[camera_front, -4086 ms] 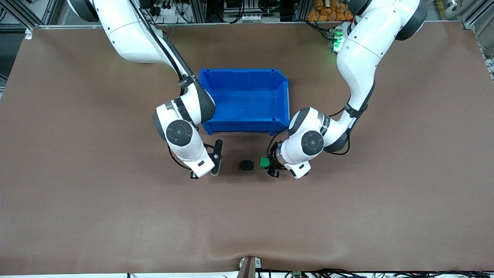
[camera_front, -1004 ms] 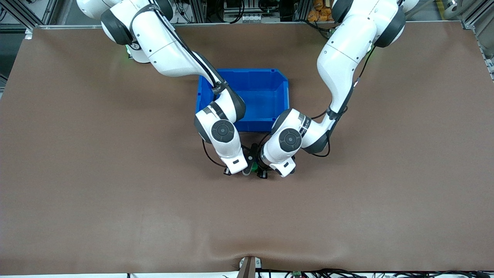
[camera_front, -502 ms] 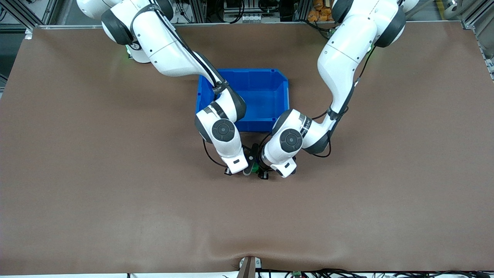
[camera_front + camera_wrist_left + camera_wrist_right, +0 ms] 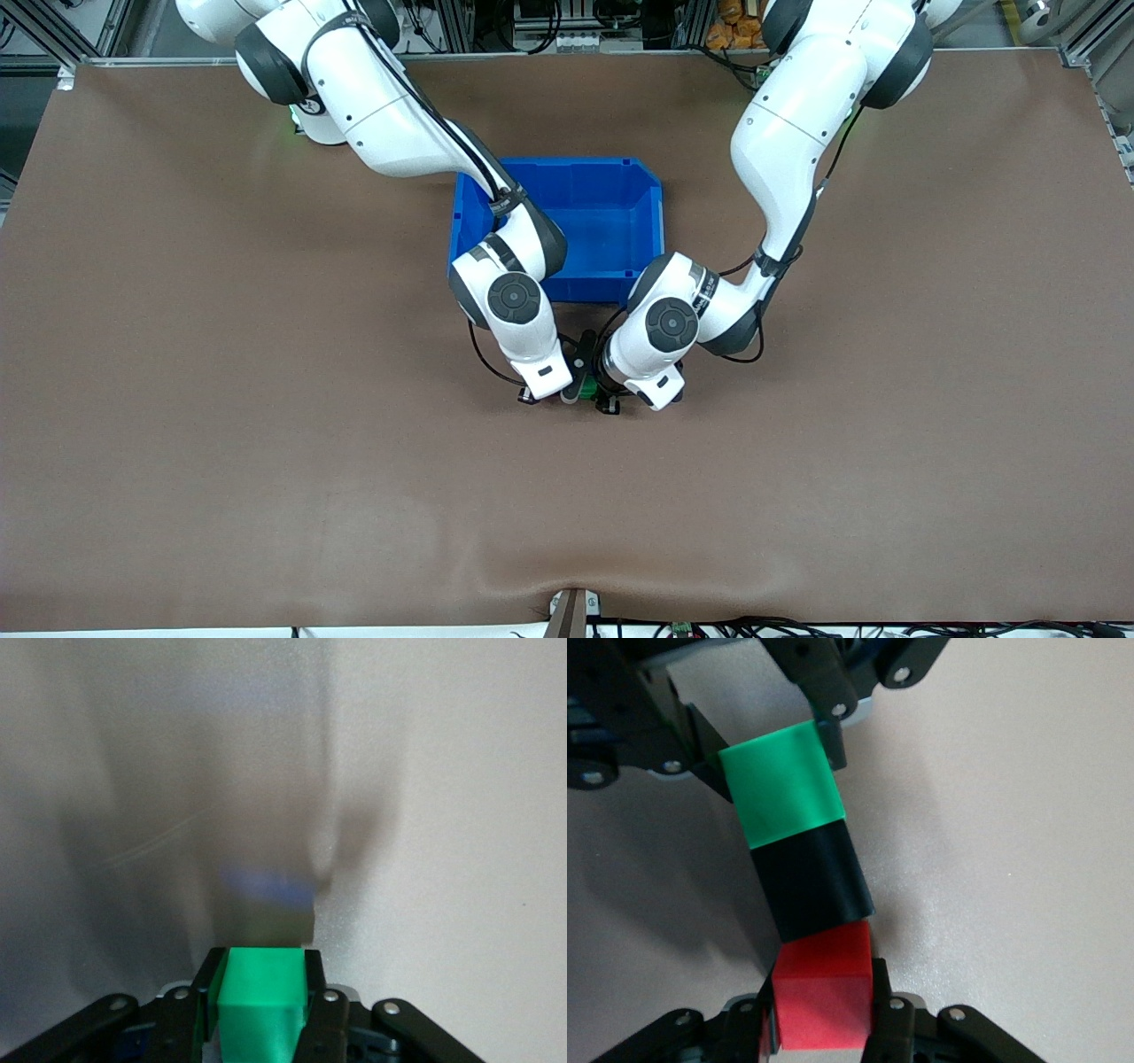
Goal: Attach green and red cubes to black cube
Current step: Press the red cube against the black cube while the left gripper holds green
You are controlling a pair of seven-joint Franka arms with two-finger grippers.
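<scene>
Right claw [image 4: 824, 1028] is clamped on the red cube [image 4: 822, 997]; left claw [image 4: 262, 1010] grips the green cube [image 4: 782, 784]. Black cube [image 4: 811, 886] sits pressed between them, seemingly low over the brown surface [image 4: 266, 443], just before the blue bin [image 4: 651, 213].

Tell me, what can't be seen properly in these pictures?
- Front view: the black cube and red cube are hidden under both wrists; only a sliver of the green cube shows.
- Left wrist view: the green cube fills the left gripper, hiding the other cubes.
- Right wrist view: the right gripper is cut off by the edge.
</scene>
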